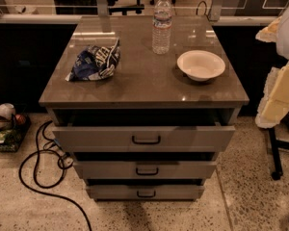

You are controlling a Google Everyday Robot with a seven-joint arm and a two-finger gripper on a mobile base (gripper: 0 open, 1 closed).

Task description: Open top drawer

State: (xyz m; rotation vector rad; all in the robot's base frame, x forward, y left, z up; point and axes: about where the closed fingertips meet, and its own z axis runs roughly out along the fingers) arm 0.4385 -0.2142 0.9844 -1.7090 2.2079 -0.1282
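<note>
The top drawer (143, 137) is the widest of three grey-beige drawers under the cabinet's glossy top (144, 88). Its flat front stands out from the cabinet, with a dark gap behind it below the tabletop. Its small black loop handle (146, 139) is at the middle of the front. The middle drawer (145, 169) and bottom drawer (145, 192) sit below it, each with a like handle. My gripper (278, 97) is with the white and yellowish arm at the right edge, beside the cabinet and well apart from the handle.
On the top stand a clear water bottle (162, 24), a white bowl (201, 64) and a crumpled blue chip bag (95, 60). A black cable (41, 158) loops on the speckled floor at left. A black stand leg (274, 153) is at right.
</note>
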